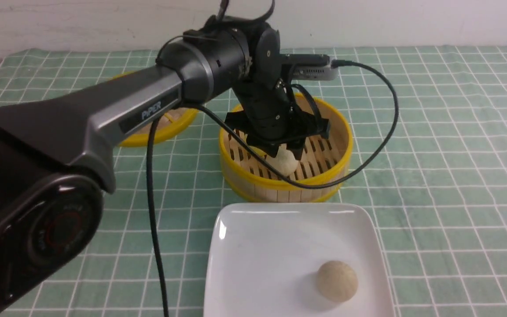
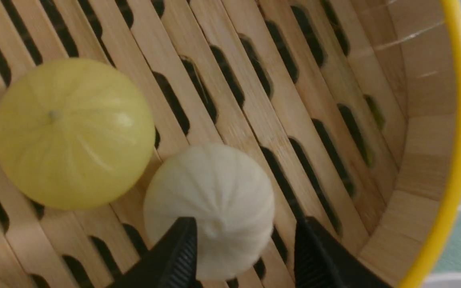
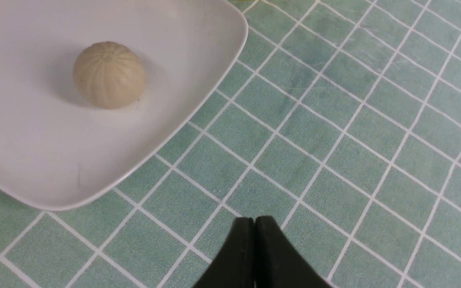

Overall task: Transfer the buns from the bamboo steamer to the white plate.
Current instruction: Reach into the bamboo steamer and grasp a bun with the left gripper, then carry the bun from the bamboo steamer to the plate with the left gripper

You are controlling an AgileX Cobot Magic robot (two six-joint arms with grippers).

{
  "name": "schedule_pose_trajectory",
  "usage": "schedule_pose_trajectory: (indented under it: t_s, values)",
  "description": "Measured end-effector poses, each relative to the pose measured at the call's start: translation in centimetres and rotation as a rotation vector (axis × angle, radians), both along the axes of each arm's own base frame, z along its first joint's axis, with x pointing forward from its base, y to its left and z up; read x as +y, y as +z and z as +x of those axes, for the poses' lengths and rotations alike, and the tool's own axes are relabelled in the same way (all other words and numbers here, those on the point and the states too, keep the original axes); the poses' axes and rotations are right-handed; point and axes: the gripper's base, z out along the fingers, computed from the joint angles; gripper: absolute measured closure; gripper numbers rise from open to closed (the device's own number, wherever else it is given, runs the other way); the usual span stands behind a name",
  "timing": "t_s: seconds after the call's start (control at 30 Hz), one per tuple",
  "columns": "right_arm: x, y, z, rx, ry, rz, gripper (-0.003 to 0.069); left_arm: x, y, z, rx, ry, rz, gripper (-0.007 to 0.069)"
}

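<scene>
On the checked cloth point(image 1: 434, 154), the left wrist view bares a yellow bun point(image 2: 72, 134) the front view half hides, beside the pale bun point(image 2: 210, 200) in the steamer point(image 2: 460, 140), left gripper point(image 2: 246, 256) wide astride that pale one, while the plate point(image 1: 258, 264) holds one beige bun point(image 1: 336, 281), right gripper point(image 3: 254, 240) closed.

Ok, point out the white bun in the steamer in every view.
Front: white bun in the steamer, mid-picture.
Left wrist: at the open left tool, beside the yellow bun.
Right wrist: not in it.
Shared landmark: the steamer's yellow rim, front and left wrist.
</scene>
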Motion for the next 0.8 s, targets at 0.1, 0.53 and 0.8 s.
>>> schedule_pose_trajectory:
  t_s: [0.1,0.53,0.8]
  values:
    - [0.0,0.0,0.0,0.003,0.0,-0.002,0.0638,-0.1,-1.0,0.5,-0.024,-0.005,0.026,0.0302]
    - [-0.1,-0.2,-0.1,0.018,-0.001,-0.016,0.0631,1.4,3.1,-0.4,-0.018,-0.055,0.156,0.0598]
    - [0.0,-0.2,-0.2,0.029,-0.002,-0.005,0.0627,5.3,15.5,-5.4,-0.182,-0.07,0.126,0.0598]
